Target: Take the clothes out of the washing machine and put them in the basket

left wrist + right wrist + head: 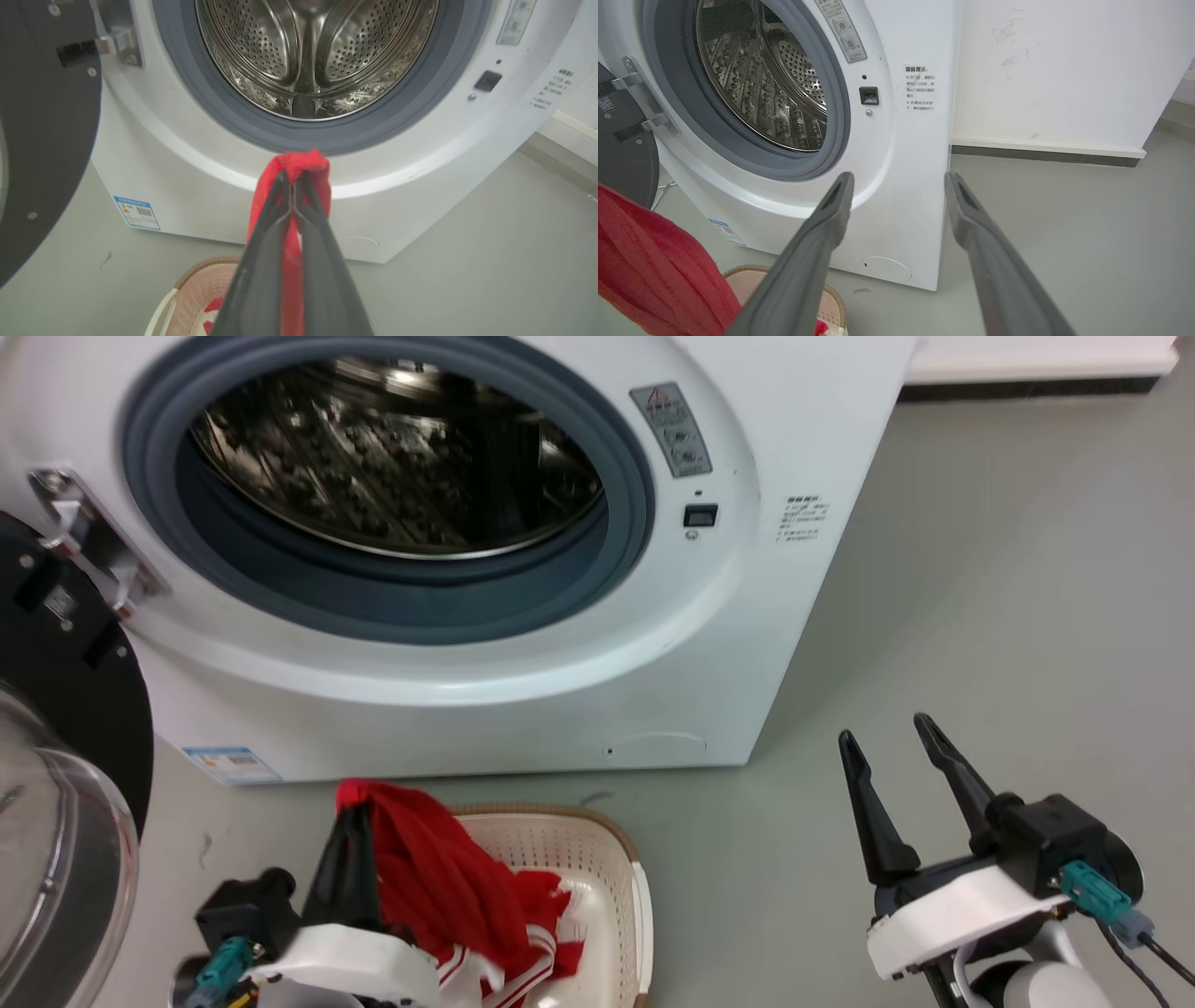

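The white washing machine point(523, 644) stands with its black-framed door point(56, 728) swung open at the left; its steel drum point(317, 51) holds no fabric that I can see. My left gripper point(353, 814) is shut on the red clothes point(439, 887), holding them up over the cream basket point(616, 859) on the floor in front of the machine. The cloth hangs down into the basket, white stripes showing at its lower end. In the left wrist view the clothes point(299, 163) bulge over the closed fingertips. My right gripper point(887, 742) hovers open and empty over the floor to the right.
Grey floor point(980, 616) stretches to the right of the machine. A white wall with a dark baseboard point(1041, 154) runs behind it. The open door takes up the space at the left.
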